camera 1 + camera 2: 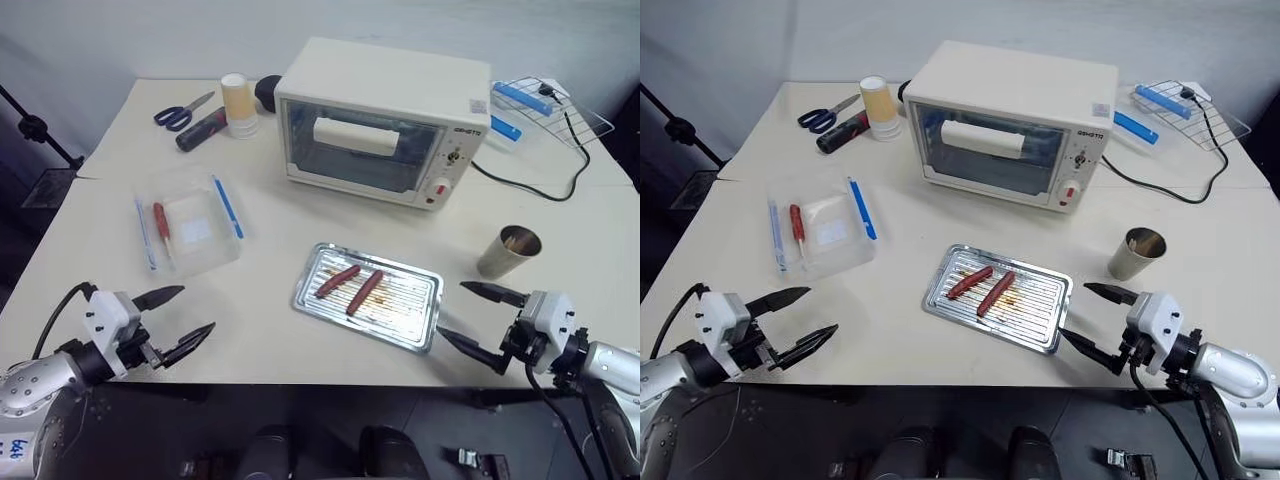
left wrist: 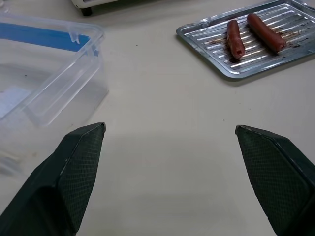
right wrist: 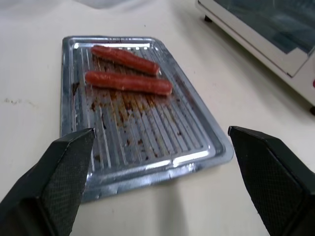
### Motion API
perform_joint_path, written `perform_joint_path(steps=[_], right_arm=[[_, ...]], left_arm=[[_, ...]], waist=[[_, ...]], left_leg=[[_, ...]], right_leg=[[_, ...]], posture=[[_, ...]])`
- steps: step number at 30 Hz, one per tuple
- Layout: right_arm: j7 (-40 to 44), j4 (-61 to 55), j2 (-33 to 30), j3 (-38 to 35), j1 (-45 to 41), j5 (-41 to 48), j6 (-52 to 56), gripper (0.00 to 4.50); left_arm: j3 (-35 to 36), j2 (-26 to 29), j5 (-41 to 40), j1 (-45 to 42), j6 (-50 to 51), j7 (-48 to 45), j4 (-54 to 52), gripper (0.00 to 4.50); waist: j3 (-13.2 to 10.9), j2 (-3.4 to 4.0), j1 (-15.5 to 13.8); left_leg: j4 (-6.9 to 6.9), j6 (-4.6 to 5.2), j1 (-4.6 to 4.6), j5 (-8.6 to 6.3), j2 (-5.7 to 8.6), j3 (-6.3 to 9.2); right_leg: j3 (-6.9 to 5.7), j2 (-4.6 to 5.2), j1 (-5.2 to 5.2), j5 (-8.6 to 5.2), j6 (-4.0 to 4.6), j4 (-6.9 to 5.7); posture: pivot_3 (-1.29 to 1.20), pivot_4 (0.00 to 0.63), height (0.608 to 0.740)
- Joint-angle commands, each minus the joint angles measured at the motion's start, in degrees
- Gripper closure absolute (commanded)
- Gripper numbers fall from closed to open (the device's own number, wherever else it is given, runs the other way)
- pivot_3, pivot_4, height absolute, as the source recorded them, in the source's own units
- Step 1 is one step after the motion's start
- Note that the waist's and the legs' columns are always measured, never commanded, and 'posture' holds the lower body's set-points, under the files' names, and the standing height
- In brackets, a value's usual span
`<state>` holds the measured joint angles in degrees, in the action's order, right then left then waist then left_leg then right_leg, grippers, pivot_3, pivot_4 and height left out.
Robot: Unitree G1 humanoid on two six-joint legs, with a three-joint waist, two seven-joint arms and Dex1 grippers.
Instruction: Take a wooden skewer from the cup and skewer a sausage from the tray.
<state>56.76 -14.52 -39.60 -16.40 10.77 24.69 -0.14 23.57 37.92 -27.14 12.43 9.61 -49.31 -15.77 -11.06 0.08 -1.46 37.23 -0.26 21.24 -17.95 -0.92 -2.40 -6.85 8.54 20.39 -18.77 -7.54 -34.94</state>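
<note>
Where the pale table (image 1: pixel 300 215) ends, dark floor (image 1: pixel 30 190) shows.

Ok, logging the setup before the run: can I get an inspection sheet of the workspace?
Surface: pale table.
Job's things: tray holds two sausages side by side; metal cup with skewers stands to its right.
Clutter: toaster oven, clear plastic box, scissors, paper cups, wire rack.
Grippers: left gripper and right gripper open, empty, over the near edge.
Cables: oven's black cord by the rack.
Surroundings: black stand to the left of the table, dark floor.
</note>
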Motion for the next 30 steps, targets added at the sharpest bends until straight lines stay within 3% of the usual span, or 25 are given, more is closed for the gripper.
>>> perform_joint_path(steps=[1,4,8,14,19,24,30], right_arm=[[-0.89,-3.48,0.06,-3.33,1.93,1.14,-1.24,0.00],[-2.03,-5.91,-0.40,-6.91,5.19,2.44,0.55,0.00],[-3.54,-6.90,-1.26,-18.59,11.42,4.49,3.04,0.00],[-3.23,-2.02,-0.84,-31.25,17.80,3.90,1.37,0.00],[-4.16,-5.10,-6.67,-31.19,14.51,6.53,9.49,0.00],[-4.60,-9.35,-25.23,-27.78,9.48,9.93,34.03,0.00],[-8.93,-7.35,-38.30,-16.30,-6.85,13.89,49.87,0.00]], left_arm=[[-1.05,-0.04,-0.55,-2.11,0.09,-0.27,1.08,0.02],[-3.56,-0.15,-2.98,-5.26,1.30,-2.85,1.02,0.02],[-10.52,1.05,-6.95,-11.31,2.56,-12.37,-1.05,0.02],[-19.73,-1.34,-6.36,-22.32,3.65,-16.57,1.50,0.02],[-20.70,-4.61,-6.71,-26.56,3.87,-15.61,5.13,0.02],[-21.56,-6.14,-5.47,-27.43,3.12,-14.85,6.63,0.02],[-21.51,-6.92,-5.21,-26.56,3.21,-13.55,6.03,0.02]], waist=[[0.00,0.01,0.02],[0.00,0.00,-0.06],[0.00,0.00,-0.50],[0.02,-0.02,-0.65],[0.03,0.00,0.92],[0.01,0.02,1.30],[-0.01,-0.05,0.14]], left_leg=[[0.00,0.00,0.00,0.00,0.00,-0.01],[0.04,-0.01,0.00,0.00,0.00,-0.05],[0.06,0.00,0.03,0.00,0.03,-0.09],[0.07,0.00,-0.04,0.00,0.03,-0.48],[0.03,-0.01,-0.12,0.01,-0.02,-0.62],[0.10,0.02,-0.16,0.03,-0.05,-0.54],[0.22,0.07,0.05,0.02,-0.02,-0.33]], right_leg=[[0.00,0.00,0.00,0.00,0.00,-0.01],[0.02,0.00,0.01,0.00,0.00,-0.05],[0.02,0.02,0.01,0.00,0.00,-0.04],[0.10,-0.01,-0.02,0.00,0.00,-0.09],[0.24,-0.06,0.03,0.00,0.00,-0.14],[0.39,-0.05,0.09,0.00,0.00,-0.15],[0.30,-0.01,0.16,0.01,0.00,-0.15]], posture=[[0.00,0.150,0.740],[0.00,0.150,0.740],[0.00,0.150,0.740],[0.00,0.150,0.740],[0.00,0.150,0.740],[0.00,0.150,0.740],[0.00,0.150,0.740]])
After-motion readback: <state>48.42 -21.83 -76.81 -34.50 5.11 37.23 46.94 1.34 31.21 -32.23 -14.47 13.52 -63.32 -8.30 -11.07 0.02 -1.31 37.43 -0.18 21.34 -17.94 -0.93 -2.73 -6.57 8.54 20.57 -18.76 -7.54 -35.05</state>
